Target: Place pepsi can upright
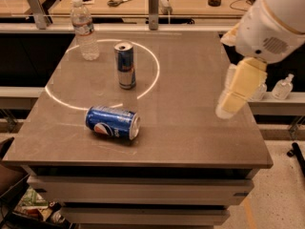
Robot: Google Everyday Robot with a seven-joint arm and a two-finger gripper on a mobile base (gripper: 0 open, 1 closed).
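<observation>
The pepsi can (113,122) lies on its side on the brown table (190,128), front left of centre, with its silver end facing right. It is blue with the round red-white-blue logo showing. My gripper (228,106) hangs from the white arm (274,25) above the table's right edge, far to the right of the can and not touching it.
A slim blue-and-silver energy drink can (126,65) stands upright behind the pepsi can, inside a white ring marked on the table. A clear water bottle (84,29) stands at the back left corner. A wooden counter with scissors (117,2) lies behind.
</observation>
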